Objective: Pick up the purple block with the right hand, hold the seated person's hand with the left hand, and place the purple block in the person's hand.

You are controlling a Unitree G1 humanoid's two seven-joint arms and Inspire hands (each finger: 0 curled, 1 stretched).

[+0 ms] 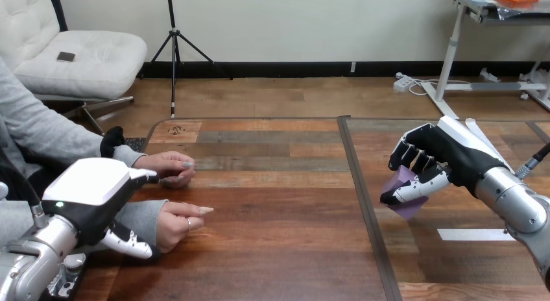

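My right hand [447, 152] is clenched around the purple block [408, 209], fingers wrapped over the top and thumb pressed across its front. The block sits tilted in that grasp, over the right half of the bench [272, 249], and I judge it is lifted clear of the wood. A grip closed from both sides like this makes sense for carrying it across without slipping.

My left hand [97, 191] is at the left edge, its white back turned up, lying over the sleeve and wrist of the person's nearer hand [180, 222]. I cannot tell whether it is actually clasping that wrist or only lying against it. The nearer hand rests on the bench on its side, fingers loosely folded, not yet turned palm up. The person's farther hand [170, 166] rests just beyond it.

The block is well apart from both of the person's hands, so I judge the pickup done and the handover not yet begun. A strip of white tape [473, 234] lies on the bench below my right hand.
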